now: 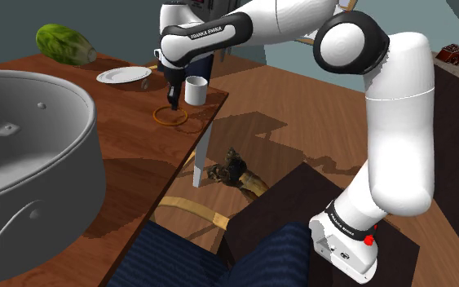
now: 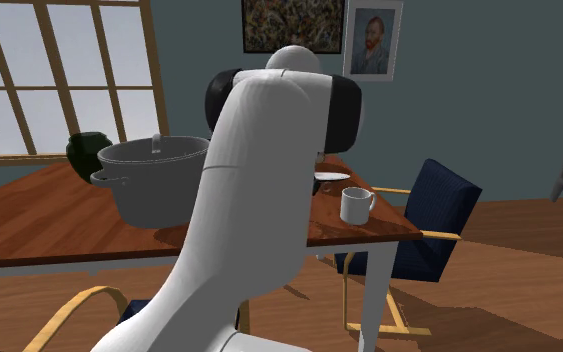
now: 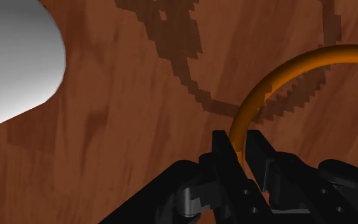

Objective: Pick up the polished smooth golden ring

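An orange-gold ring is held just above the brown wooden table, close to its edge on the shoulder view's right. My black gripper points straight down onto the ring's far side. In the wrist view the ring's thin band curves up from between the two fingers, which stand close together and clasp it. The gripper is shut on the ring. The band's shadow falls on the wood beside it.
A white mug stands just behind the ring, and a white plate sits further back. A large grey lidded pot takes up the near table end. A green leafy vegetable lies at the far corner. Blue chairs flank the table.
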